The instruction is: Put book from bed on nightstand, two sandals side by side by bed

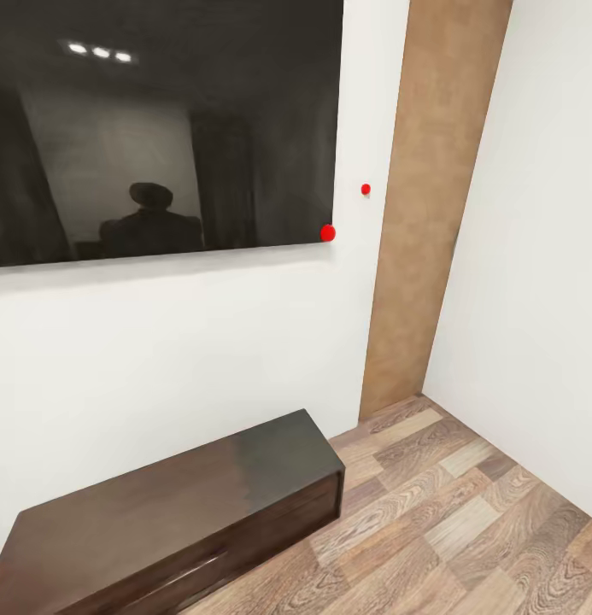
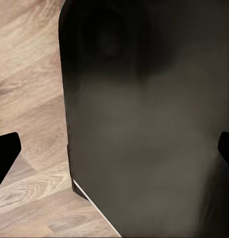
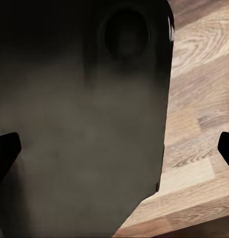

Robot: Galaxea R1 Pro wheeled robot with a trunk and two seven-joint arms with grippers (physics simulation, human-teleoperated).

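Note:
The book, the bed, the nightstand and the two sandals are out of view. In the left wrist view my left gripper (image 2: 114,151) is open, its black fingertips (image 2: 5,153) at the picture's two sides, with nothing between them. It hangs over a dark rounded part of my own body (image 2: 144,124) and wood floor (image 2: 30,99). My right gripper (image 3: 114,148) is open and empty too, over the same dark body (image 3: 85,124) and floor (image 3: 199,99).
A large black wall TV (image 1: 159,128) hangs above a long low dark wooden cabinet (image 1: 176,521). A tall brown wooden panel (image 1: 432,205) stands in the corner beside a white wall (image 1: 543,256). Open wood floor (image 1: 466,530) lies right of the cabinet.

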